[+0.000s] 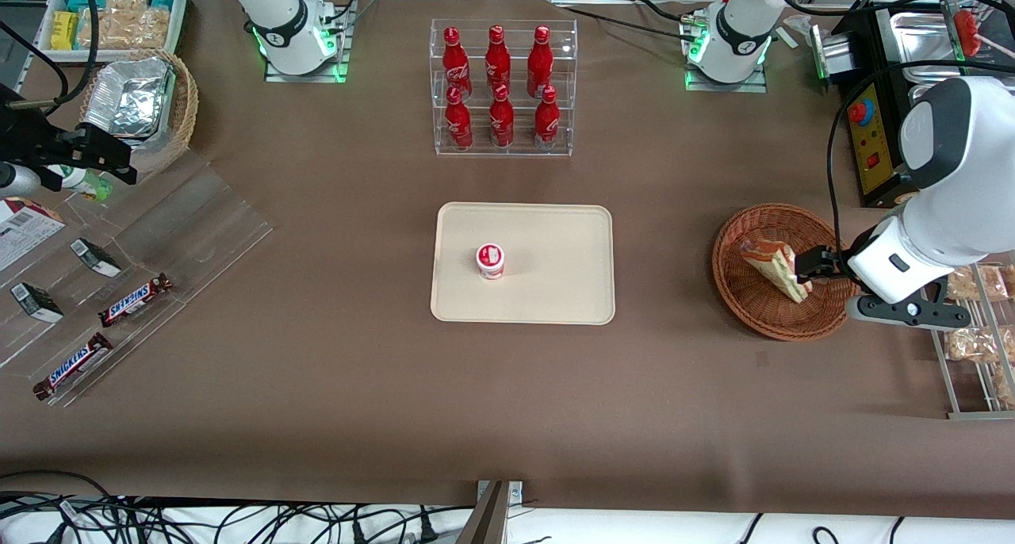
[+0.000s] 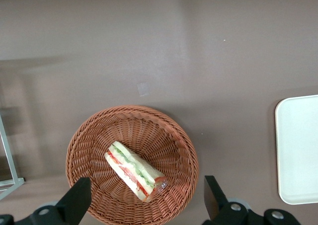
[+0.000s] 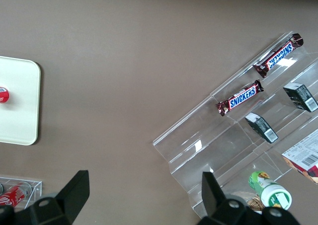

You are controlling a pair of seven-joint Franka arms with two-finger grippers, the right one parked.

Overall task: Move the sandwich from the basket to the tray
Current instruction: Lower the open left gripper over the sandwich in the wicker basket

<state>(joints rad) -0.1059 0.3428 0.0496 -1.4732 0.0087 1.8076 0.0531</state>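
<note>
The sandwich [image 1: 771, 263], a clear-wrapped wedge with red and green filling, lies in the reddish-brown woven basket [image 1: 755, 316] toward the working arm's end of the table. In the left wrist view the sandwich [image 2: 133, 170] rests across the basket [image 2: 94, 135] floor. My left gripper [image 1: 806, 268] hovers well above the basket. It [image 2: 145, 189] is open, its two black fingers [image 2: 75, 199] spread wide, touching nothing. The beige tray [image 1: 555, 290] lies at the table's middle, its corner also showing in the left wrist view [image 2: 298, 150].
A small red-and-white cup [image 1: 490, 260] stands on the tray. A clear rack of red bottles [image 1: 501, 88] stands farther from the camera than the tray. A wire rack of snack bags [image 1: 979, 338] flanks the basket. Acrylic shelves with Snickers bars [image 1: 135, 300] lie toward the parked arm's end.
</note>
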